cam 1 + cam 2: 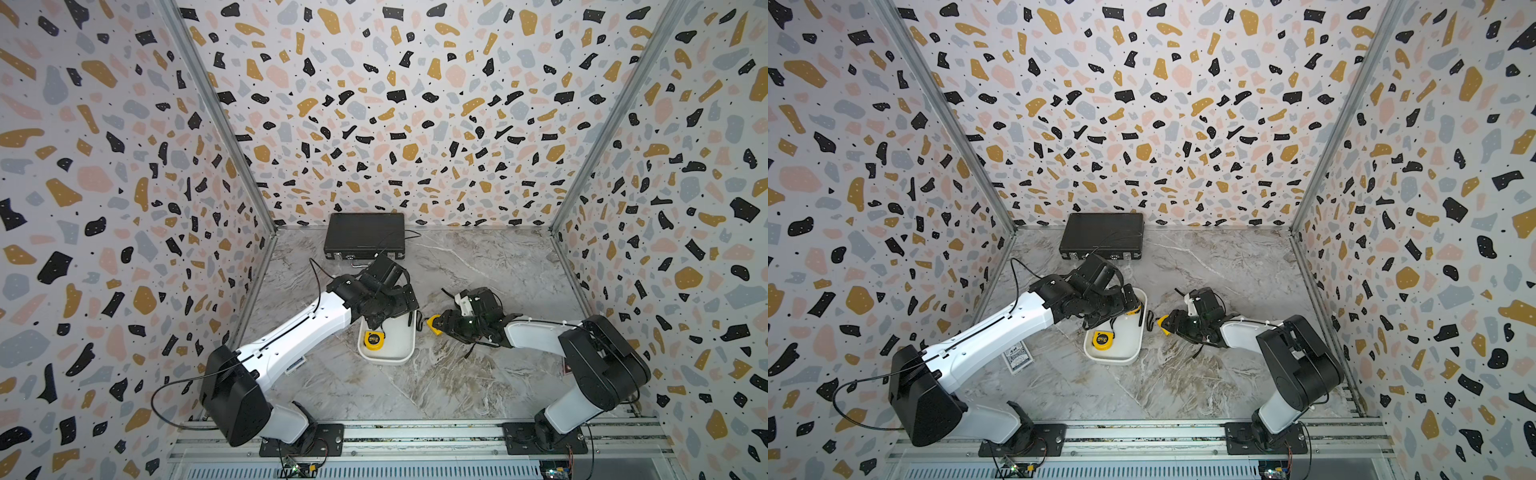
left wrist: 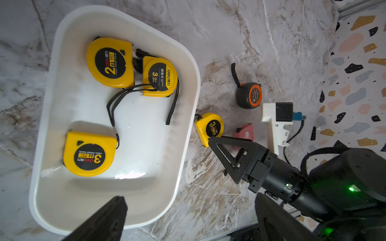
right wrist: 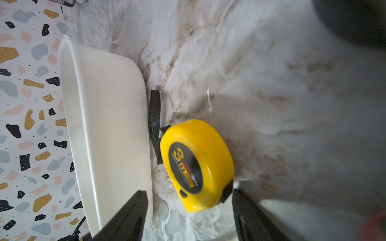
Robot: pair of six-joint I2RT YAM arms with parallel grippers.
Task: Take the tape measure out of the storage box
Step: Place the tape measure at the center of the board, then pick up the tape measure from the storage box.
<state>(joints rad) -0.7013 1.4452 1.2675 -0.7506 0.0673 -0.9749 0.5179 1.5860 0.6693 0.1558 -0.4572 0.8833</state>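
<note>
- White plastic storage box (image 2: 188,62), shallow with rounded corners and no lid, sits on the marble-patterned table (image 1: 478,374), between the two arms in both top views.
- Three yellow tape measures lie flat inside the storage box in the left wrist view: one marked 2m (image 2: 109,62), one marked 3.0m (image 2: 159,76) touching it, and one marked 3m (image 2: 89,154) apart from the pair. Black wrist straps trail across the box floor.
- Fourth yellow tape measure (image 3: 197,164), marked 3m, rests on the table just outside the box wall, its black strap (image 3: 154,116) lying against that wall.
- Right gripper (image 3: 188,208) stands low at this outside tape measure. Its jaws are parted, one finger (image 3: 250,215) on each side of the case's near end; no clamping contact is visible and the case rests on the table.
- Left gripper (image 2: 188,217) hovers over the box with its jaws spread wide and nothing between them.
- Orange-and-black tape measure (image 2: 249,95) and pink tape measure (image 2: 244,131) sit on the table beyond the right gripper, well clear of the box.
- Black briefcase (image 1: 363,235) lies at the far wall.
</note>
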